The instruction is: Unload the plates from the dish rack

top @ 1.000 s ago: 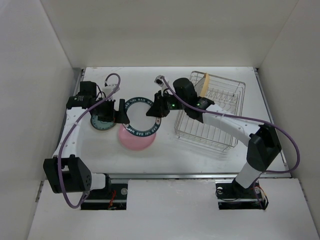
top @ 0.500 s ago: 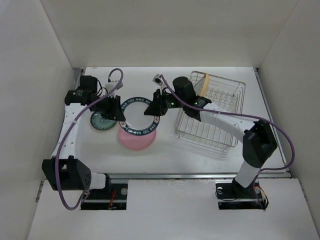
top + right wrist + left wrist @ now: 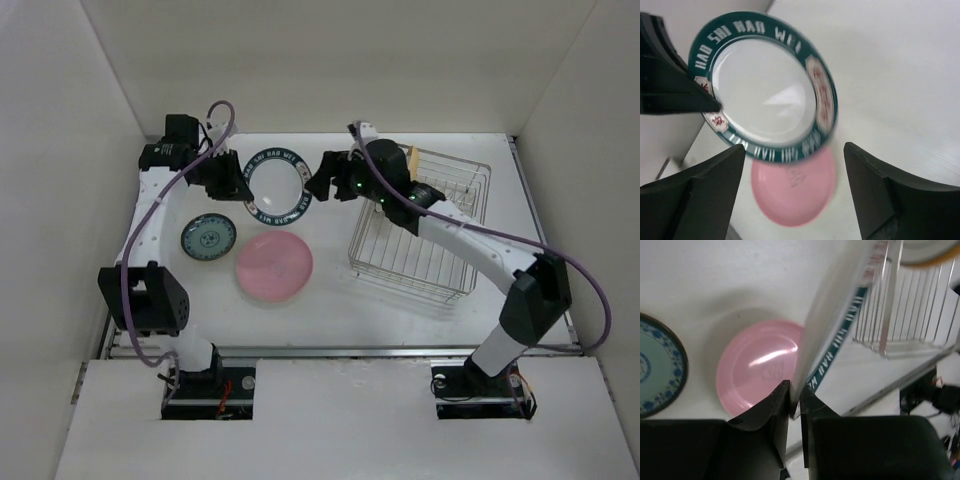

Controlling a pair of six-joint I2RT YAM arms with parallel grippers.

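A white plate with a dark green lettered rim (image 3: 277, 185) hangs tilted above the table, and my left gripper (image 3: 232, 178) is shut on its left rim. The left wrist view shows that plate (image 3: 826, 325) edge-on between the closed jaws of the left gripper (image 3: 795, 401). My right gripper (image 3: 322, 186) stands open just right of the plate, apart from it; in its wrist view the right gripper (image 3: 795, 146) frames the plate (image 3: 765, 85). A pink plate (image 3: 274, 266) and a teal plate (image 3: 208, 238) lie flat on the table. The dish rack (image 3: 420, 225) holds a yellow plate (image 3: 410, 163) upright.
White walls close in the table on the left, back and right. The rack (image 3: 905, 305) sits on the right half, close behind the right arm. The pink plate (image 3: 795, 190) lies directly below the held plate.
The left gripper has shut on the dark-rimmed plate's rim and the right gripper has let go. The plate has moved up and toward the back wall with the left arm.
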